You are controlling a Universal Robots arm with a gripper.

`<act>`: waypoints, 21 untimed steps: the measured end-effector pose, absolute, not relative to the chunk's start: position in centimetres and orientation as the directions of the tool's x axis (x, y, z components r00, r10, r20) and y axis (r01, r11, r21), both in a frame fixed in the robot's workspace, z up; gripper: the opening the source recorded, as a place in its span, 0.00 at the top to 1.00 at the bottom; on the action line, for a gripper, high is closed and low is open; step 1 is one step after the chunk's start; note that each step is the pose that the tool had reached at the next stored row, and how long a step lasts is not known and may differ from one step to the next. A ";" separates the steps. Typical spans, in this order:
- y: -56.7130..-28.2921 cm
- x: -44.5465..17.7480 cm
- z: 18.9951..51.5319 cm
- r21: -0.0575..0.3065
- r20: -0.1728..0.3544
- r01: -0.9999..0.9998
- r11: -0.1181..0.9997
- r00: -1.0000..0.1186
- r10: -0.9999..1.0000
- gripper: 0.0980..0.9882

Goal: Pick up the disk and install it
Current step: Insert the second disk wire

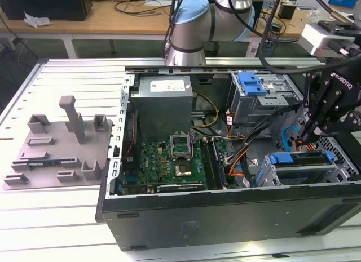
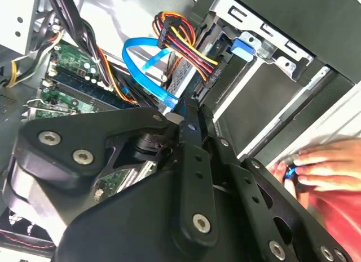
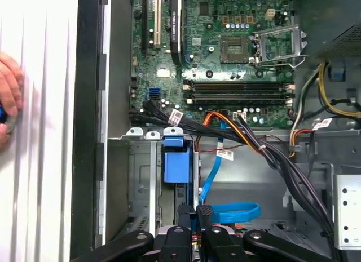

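Pincer pressed nearly together, most likely gripping something, hangs just above the disk — long axis across the exterior view

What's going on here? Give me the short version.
The robot arm's gripper is down inside the open computer case, at the drive cage on the exterior view's right. Just below it sits what looks like the disk in its blue bracket, lying at the cage. The gripper is nearly closed, but isn't gripping it. A person's hand rests on the table just outside the case.
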State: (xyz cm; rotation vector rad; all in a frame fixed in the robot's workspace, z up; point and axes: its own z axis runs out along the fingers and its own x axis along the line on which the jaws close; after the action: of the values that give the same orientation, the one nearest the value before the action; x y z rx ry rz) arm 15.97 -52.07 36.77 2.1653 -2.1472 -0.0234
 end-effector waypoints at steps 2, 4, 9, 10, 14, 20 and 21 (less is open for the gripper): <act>-52.5 16.0 36.7 0.076 0.033 -0.997 -0.008 0.010 -0.999 0.93; -52.8 16.0 36.7 0.075 0.021 -0.997 -0.009 0.010 -1.000 0.93; -53.4 16.0 36.3 0.075 0.003 -0.997 -0.010 0.010 -1.000 0.93; -53.4 16.1 36.3 0.075 0.001 -0.997 -0.010 0.010 -1.000 0.93; -53.5 16.2 36.0 0.075 -0.002 -0.997 -0.011 0.010 -1.000 0.93; -53.6 16.3 35.6 0.075 -0.004 -0.997 -0.011 0.010 -1.000 0.93; -53.6 16.4 35.5 0.075 -0.005 -0.997 -0.011 0.010 -1.000 0.93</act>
State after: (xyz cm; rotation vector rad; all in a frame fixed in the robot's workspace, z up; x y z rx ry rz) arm 16.35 -53.63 35.52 2.1965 -2.1735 -0.0869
